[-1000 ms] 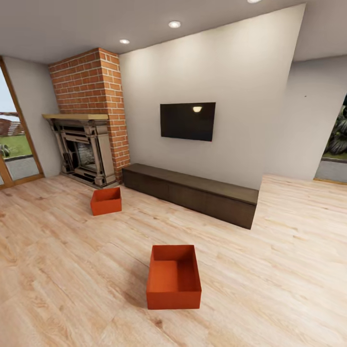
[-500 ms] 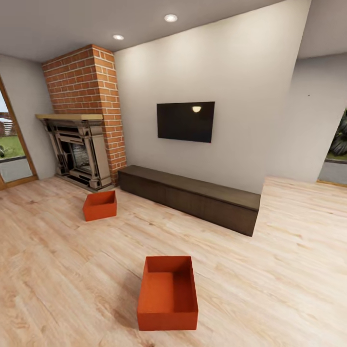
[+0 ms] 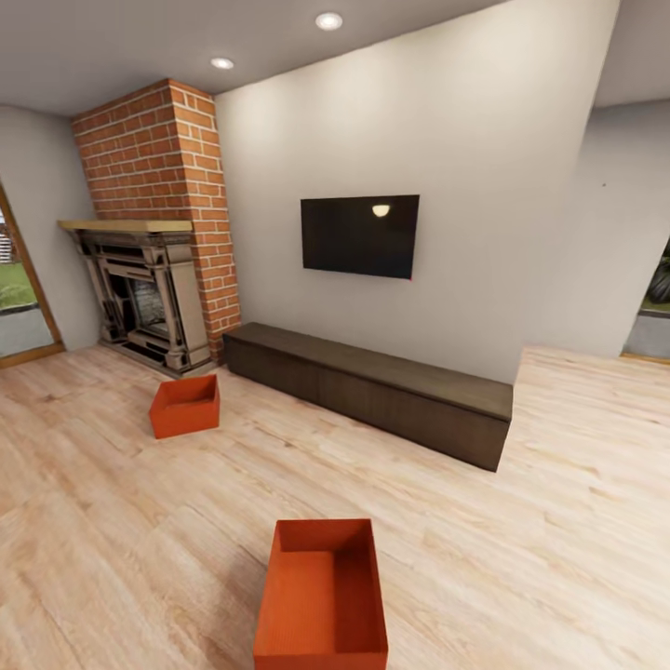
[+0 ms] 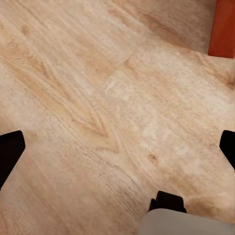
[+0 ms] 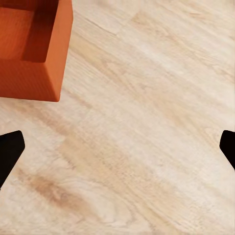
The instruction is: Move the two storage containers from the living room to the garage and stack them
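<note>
The left hand (image 4: pixel 117 147) hangs over the plank floor (image 4: pixel 98 98) with its two dark fingertips (image 4: pixel 10 149) at opposite edges of its wrist view, spread wide and holding nothing. The corner of one bin (image 4: pixel 223 27) shows just beyond it, resting on the planks. The right hand (image 5: pixel 117 147) is spread just as wide, also holding nothing, its fingertips (image 5: pixel 9 147) apart above bare wood, and the same near bin (image 5: pixel 34 46) sits close ahead of it, its open top and thin walls plain to see.

From the head camera, two orange-red bins stand on the living room floor (image 3: pixel 521 521), well apart. The near bin (image 3: pixel 322 600) is right below the camera, partly cut by the lower edge. The far bin (image 3: pixel 184 406) lies just in front of the one brick fireplace (image 3: pixel 154 242). One long dark cabinet (image 3: pixel 372 386) runs along the wall, beneath one TV (image 3: pixel 359 235). Two ceiling lights (image 3: pixel 328 20) glow overhead.
</note>
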Controlling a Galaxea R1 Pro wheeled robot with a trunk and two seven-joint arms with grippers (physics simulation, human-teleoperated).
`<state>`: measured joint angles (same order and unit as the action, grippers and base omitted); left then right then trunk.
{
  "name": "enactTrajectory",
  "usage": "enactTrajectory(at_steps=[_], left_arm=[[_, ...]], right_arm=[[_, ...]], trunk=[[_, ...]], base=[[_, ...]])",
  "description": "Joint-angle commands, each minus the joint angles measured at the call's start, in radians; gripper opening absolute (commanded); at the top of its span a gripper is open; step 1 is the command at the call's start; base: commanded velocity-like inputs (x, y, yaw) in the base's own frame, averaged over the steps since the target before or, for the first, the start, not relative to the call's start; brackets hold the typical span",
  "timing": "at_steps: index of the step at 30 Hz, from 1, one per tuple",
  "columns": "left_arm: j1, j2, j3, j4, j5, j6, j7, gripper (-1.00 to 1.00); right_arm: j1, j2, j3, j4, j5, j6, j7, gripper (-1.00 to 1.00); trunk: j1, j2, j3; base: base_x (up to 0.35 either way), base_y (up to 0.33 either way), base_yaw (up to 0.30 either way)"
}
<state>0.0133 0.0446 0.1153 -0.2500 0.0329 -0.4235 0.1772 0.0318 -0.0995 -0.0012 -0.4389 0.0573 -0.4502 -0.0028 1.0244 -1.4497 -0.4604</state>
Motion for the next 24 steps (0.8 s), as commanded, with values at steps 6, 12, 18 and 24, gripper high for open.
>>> enactTrajectory(at_steps=[6, 12, 18, 24], left_arm=[[0.0, -0.003, 0.0, -0.001, 0.002, -0.001, 0.001, 1.0], [0.0, -0.002, 0.0, -0.001, 0.003, -0.001, 0.001, 1.0], [0.0, 0.0, 0.0, -0.001, 0.003, -0.001, 0.001, 1.0], [0.0, 0.0, 0.0, -0.001, 0.003, -0.001, 0.001, 1.0]], right_arm=[[0.0, 0.0, 0.0, -0.001, 0.006, -0.001, -0.001, 1.0], [0.0, 0.0, 0.0, -0.001, 0.006, -0.001, -0.001, 1.0], [0.0, 0.0, 0.0, -0.001, 0.005, -0.001, 0.0, 1.0], [0.0, 0.0, 0.0, -0.001, 0.005, -0.001, 0.0, 1.0]], trunk=[[0.001, 0.0, -0.001], [0.001, 0.0, -0.001], [0.001, 0.0, -0.001], [0.001, 0.0, -0.001]], base=[[0.049, 0.0, 0.0], [0.025, 0.0, 0.0], [0.249, 0.0, 0.0], [0.319, 0.0, 0.0]])
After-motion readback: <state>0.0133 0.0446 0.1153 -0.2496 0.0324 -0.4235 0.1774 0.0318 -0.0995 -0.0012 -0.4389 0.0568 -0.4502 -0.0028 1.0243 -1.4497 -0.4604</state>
